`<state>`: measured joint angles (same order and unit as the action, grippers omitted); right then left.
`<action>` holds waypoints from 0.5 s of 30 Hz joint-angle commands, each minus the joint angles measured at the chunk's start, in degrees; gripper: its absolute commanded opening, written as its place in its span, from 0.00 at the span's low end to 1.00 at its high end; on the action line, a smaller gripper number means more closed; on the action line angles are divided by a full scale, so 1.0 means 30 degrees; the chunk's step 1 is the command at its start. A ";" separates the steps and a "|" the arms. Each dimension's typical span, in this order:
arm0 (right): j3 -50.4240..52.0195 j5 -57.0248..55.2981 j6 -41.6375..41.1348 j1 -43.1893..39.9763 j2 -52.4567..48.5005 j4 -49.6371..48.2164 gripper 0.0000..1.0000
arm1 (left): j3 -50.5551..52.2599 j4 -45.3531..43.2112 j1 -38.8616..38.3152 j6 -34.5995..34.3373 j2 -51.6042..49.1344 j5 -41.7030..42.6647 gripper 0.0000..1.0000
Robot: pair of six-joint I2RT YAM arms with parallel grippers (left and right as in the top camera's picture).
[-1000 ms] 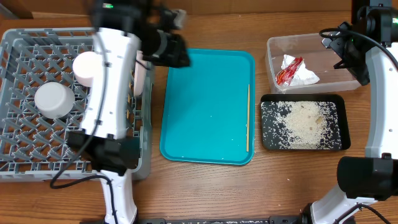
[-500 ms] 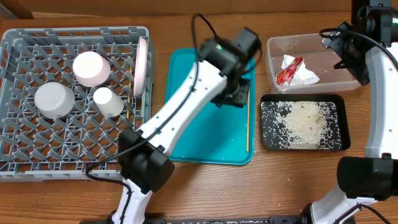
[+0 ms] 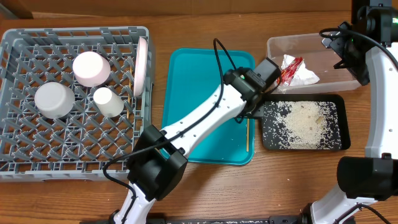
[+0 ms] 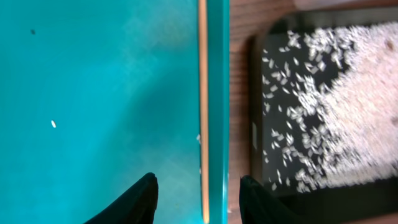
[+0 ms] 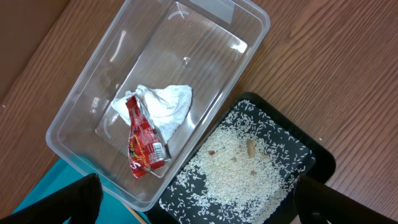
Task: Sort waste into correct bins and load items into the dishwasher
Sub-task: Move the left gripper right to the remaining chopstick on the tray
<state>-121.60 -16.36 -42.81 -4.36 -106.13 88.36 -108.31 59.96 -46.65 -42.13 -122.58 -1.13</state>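
- Brown wooden table (image 3: 205, 186): visible grain, low satin sheen.
- Teal rectangular plastic serving tray (image 4: 93, 74): smooth, faintly glossy.
- Thin pale wooden chopstick (image 4: 202, 74): bare, matt.
- Clear plastic rectangular tub (image 5: 205, 37): transparent, glossy, with bright highlights.
- Shallow black rectangular tray (image 4: 256, 149): smooth plastic, dull sheen.
- Crinkled red snack wrapper (image 5: 144, 146): shiny creased film.
- Crumpled white tissue (image 5: 166, 106): soft matt paper.
- Pale rice-like grains (image 5: 236, 165): dry, matt.
- Large square grey plastic dish rack (image 3: 37, 149): matt lattice.

We see bright, even light from above. In the left wrist view the rice grains (image 4: 348, 106) blur (smeared most at right), soft shade crosses the teal tray (image 4: 93, 81), and in the right wrist view glints mark the clear tub (image 5: 205, 43).
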 commanded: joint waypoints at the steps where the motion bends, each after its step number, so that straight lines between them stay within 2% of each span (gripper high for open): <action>1: -0.0036 -0.0175 0.0073 0.0066 0.0117 -0.0073 1.00 | 0.0488 -0.0481 -0.0248 -0.1778 0.0182 -0.2841 0.45; 15: -0.0036 -0.0175 0.0073 0.0066 0.0117 -0.0073 1.00 | 0.0488 -0.2696 -0.0656 -0.1756 -0.1275 -0.3650 0.44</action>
<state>-121.60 -16.34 -42.78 -4.36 -106.13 88.31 -107.11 52.62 -47.68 -46.59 -123.83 -10.24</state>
